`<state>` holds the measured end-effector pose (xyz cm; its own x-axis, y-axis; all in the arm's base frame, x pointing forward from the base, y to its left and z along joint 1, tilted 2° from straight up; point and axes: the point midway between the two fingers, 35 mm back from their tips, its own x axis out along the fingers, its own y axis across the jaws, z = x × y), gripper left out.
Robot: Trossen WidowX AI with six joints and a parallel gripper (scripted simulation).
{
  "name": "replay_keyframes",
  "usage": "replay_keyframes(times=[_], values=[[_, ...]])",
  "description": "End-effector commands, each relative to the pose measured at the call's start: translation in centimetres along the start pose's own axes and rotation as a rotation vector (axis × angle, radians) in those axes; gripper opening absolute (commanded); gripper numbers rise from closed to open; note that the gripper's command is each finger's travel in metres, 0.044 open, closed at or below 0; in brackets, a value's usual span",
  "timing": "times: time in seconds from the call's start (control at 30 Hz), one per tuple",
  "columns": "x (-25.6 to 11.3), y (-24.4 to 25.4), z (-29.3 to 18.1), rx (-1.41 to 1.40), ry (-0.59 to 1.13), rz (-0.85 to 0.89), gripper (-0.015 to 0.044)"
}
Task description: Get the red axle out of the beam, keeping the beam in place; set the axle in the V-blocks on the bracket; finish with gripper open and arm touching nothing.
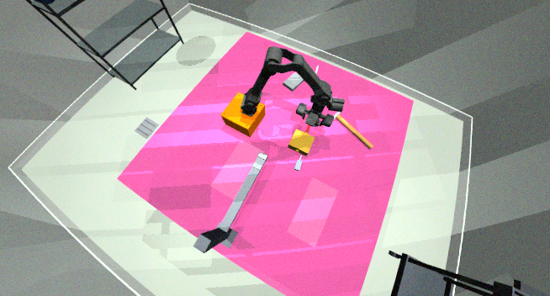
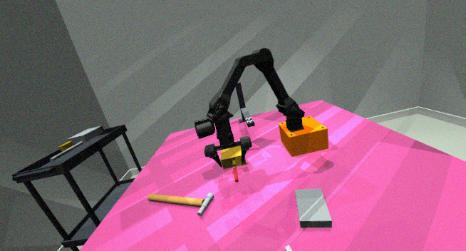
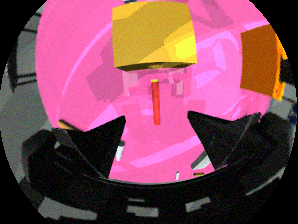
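Glossy pink table [image 1: 319, 209] [image 2: 271, 209] [image 3: 95, 30]. Matte black arm [image 1: 304, 66] [image 2: 233, 75] on an orange box [image 1: 235, 117] [image 2: 306, 145] [image 3: 257, 62], four screws on top. Flat grey slab [image 1: 293, 81] [image 2: 313, 207], wood-handled hammer [image 1: 354, 131] [image 2: 176, 200] near the gripper [image 1: 314, 120] [image 2: 231, 160] [image 3: 156, 117]. Its fingers stand wide apart, nothing clamped. Yellow block [image 1: 301, 141] [image 2: 232, 157] [image 3: 154, 35], boxy; slim red axle [image 1: 308, 129] [image 2: 235, 174] [image 3: 156, 102] by its face.

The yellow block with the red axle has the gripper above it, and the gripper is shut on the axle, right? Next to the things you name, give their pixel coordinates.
Not shut: the black gripper [image 1: 312, 118] [image 2: 231, 160] [image 3: 156, 116] is open. The wrist view shows the red axle [image 3: 156, 105] between its spread fingers, ungripped; the rest of your statement stands.
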<state>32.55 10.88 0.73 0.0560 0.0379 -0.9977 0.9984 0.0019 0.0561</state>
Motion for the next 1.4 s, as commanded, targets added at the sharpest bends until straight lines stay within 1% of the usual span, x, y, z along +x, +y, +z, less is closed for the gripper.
replay_keyframes(times=[0.0, 0.93, 1.33, 1.37], values=[[1.0, -0.1, 0.1, -0.004, -0.004, -0.01, 0.044], [5.5, -0.4, 0.2, -0.004, -0.004, -0.01, 0.044], [5.6, -0.4, 0.2, -0.004, -0.004, -0.01, 0.044], [5.5, -0.4, 0.1, -0.002, -0.003, -0.009, 0.0414]])
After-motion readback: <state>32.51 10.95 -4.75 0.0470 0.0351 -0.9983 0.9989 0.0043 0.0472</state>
